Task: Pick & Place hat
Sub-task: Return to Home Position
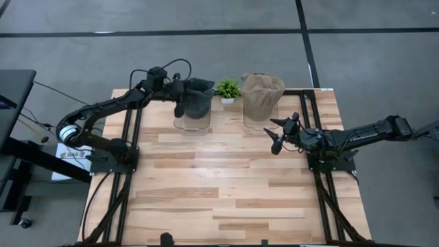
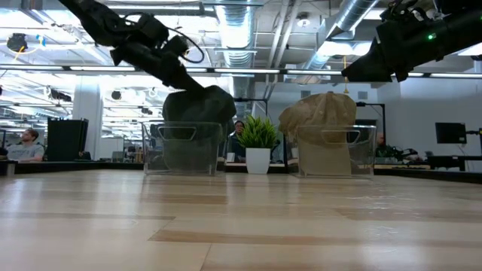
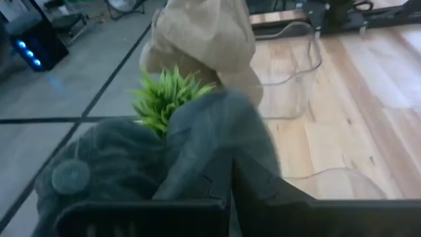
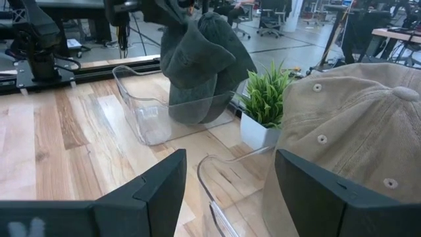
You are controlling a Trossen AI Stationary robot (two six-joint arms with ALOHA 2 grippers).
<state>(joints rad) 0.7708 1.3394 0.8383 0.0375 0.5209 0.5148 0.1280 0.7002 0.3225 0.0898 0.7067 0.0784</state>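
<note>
Left gripper (image 1: 180, 105) fingers pinched on the soft dark blue cap (image 1: 199, 96) heaped over the left clear bin (image 1: 184, 125) rim; right gripper (image 1: 276, 135) spread wide, bare wood table (image 1: 226, 192) beneath, tan cap (image 1: 262, 92) just ahead

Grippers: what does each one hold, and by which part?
The right gripper is open, holding nothing. The left gripper is at the top of the dark cap over the left bin; it grips the fabric between its fingers.
</note>
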